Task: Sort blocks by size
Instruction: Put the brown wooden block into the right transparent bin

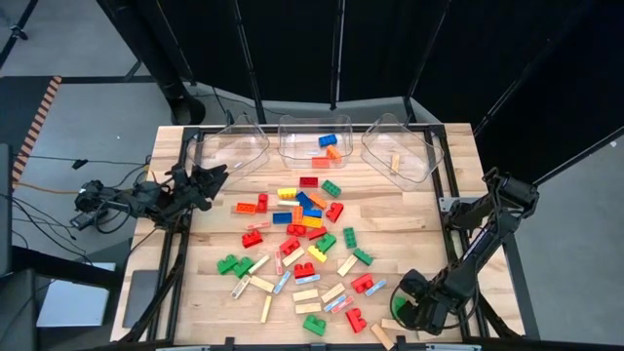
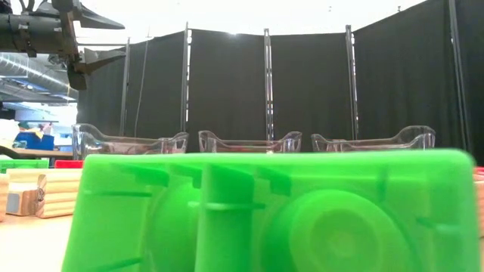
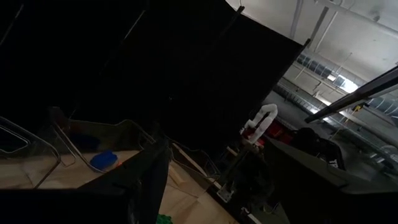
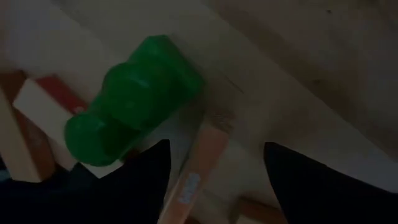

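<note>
Many blocks (image 1: 302,229), studded bricks in several colours and tan wooden bars, lie scattered over the middle and near part of the wooden table (image 1: 409,224). My right gripper (image 1: 403,314) points down at the near right, open. In its wrist view, its fingers stand on either side of a tan bar (image 4: 200,163) lying flat on the table, with a green brick (image 4: 134,99) just beyond. My left gripper (image 1: 216,175) hovers open and holds nothing above the table's far left, also seen in the low view (image 2: 94,39). My right gripper's fingers come from above, one on each side of the tan bar (image 4: 189,183), lying across it. The bar shows close beside one finger (image 4: 149,180), but I cannot tell whether that finger touches it. The bar lies flat on the table.
Three clear bins stand along the far edge: the left (image 1: 234,148) looks bare, the middle (image 1: 314,141) holds blue and orange bricks, the right (image 1: 400,154) holds a tan bar. A green brick (image 2: 272,211) fills the low view. More tan bars (image 1: 382,337) lie near my right gripper.
</note>
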Available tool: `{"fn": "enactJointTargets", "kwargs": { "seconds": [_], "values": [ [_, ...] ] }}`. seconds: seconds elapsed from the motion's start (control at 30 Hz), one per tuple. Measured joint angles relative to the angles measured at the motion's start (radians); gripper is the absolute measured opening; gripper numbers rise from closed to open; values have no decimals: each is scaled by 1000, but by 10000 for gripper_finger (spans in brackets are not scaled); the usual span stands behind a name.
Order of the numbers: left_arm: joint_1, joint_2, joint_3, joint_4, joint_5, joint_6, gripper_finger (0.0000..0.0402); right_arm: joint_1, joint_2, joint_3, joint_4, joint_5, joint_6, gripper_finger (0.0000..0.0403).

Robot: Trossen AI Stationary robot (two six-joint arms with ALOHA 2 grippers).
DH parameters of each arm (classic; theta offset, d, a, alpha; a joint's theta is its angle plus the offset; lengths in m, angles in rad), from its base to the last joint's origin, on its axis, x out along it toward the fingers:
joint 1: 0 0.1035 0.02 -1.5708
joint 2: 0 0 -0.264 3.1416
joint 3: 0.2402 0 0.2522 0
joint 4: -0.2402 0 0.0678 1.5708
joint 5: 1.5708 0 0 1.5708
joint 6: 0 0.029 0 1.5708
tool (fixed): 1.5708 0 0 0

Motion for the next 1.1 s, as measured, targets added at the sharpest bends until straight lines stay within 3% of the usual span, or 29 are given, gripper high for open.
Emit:
{"fn": "enactJointTargets", "kwargs": {
  "seconds": [0.17, 0.43, 0.57, 0.73, 1.1],
  "values": [
    [0, 0, 0, 0, -5, 0, 269, 0, 0, 0, -45, 0, -2, 262],
    [0, 0, 0, 0, -14, -1, 269, 0, 0, 1, 21, -6, 14, 238],
    [0, 0, 0, 0, -14, -1, 269, -1, 0, 1, 14, -50, 14, 180],
    [0, 0, 0, -1, -16, 4, 269, -4, 0, 2, -14, -80, 14, 65],
    [0, 0, 0, -15, -50, 6, 269, -118, -37, 3, -166, -39, -96, 69]
  ]
}}
